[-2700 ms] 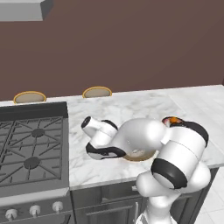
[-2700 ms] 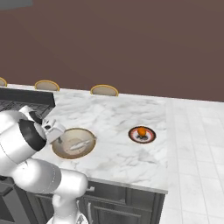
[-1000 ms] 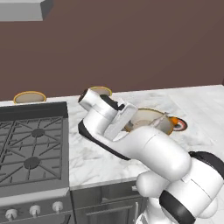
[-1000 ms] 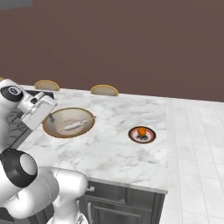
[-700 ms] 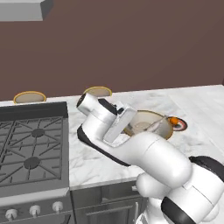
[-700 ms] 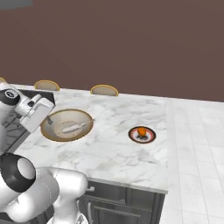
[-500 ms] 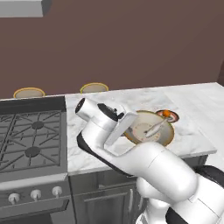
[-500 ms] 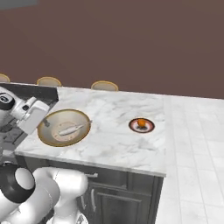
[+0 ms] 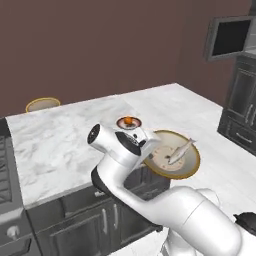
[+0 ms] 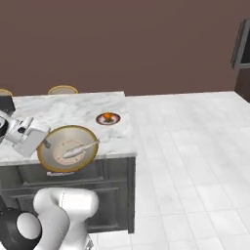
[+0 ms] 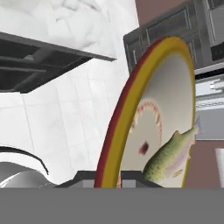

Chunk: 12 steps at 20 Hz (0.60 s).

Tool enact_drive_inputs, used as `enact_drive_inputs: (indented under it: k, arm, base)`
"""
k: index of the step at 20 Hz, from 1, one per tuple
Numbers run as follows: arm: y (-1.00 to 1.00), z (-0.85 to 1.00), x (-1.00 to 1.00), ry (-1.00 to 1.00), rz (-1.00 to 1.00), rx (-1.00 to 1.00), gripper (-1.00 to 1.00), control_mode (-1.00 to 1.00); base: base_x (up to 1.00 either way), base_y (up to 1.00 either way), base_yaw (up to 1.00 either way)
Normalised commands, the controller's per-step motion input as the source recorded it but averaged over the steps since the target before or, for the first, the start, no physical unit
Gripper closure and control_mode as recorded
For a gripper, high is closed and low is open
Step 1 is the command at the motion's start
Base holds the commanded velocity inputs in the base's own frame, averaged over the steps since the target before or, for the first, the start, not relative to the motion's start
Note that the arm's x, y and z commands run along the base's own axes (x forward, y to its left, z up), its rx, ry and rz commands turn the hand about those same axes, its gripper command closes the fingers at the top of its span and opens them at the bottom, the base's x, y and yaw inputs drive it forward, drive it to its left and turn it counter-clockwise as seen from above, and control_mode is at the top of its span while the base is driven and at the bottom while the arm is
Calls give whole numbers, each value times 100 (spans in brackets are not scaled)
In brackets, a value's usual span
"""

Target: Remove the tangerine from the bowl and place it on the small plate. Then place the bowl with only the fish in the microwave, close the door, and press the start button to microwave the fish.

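My gripper (image 9: 148, 154) is shut on the rim of the tan bowl (image 9: 175, 167) and holds it in the air, just past the counter's front edge. The silvery fish (image 9: 180, 151) lies inside the bowl. In the right base view the gripper (image 10: 44, 143) grips the bowl (image 10: 54, 162) at its left rim, with the fish (image 10: 78, 149) across its middle. In the hand view the bowl (image 11: 131, 100) stands edge-on between the fingertips of the gripper (image 11: 107, 176), fish (image 11: 173, 153) low on its right. The tangerine (image 9: 129, 120) rests on the small plate (image 9: 123, 125) on the counter. The microwave (image 9: 227, 37) sits high at the right.
A marble counter (image 9: 65, 135) runs behind the bowl, with a flat tan disc (image 9: 42, 104) at its back edge. Dark cabinets (image 9: 242, 115) stand under the microwave. White tiled floor (image 10: 195, 161) spreads to the right. A stove corner (image 9: 4, 165) shows at the left.
Both base views have swung round with the base, bringing the microwave and open floor into sight. The bowl stays gripped and now hangs off the counter's edge.
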Motion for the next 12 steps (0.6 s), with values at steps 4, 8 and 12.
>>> enact_drive_inputs:
  k: [4,8,12]
  arm:
    - [0,0,0,0,0,0,100,100]
    - [0,0,0,0,0,0,100,100]
    - [0,0,0,0,0,0,100,100]
  base:
    - [0,-59,-66]
    - [5,-74,-62]
    - [29,-96,-54]
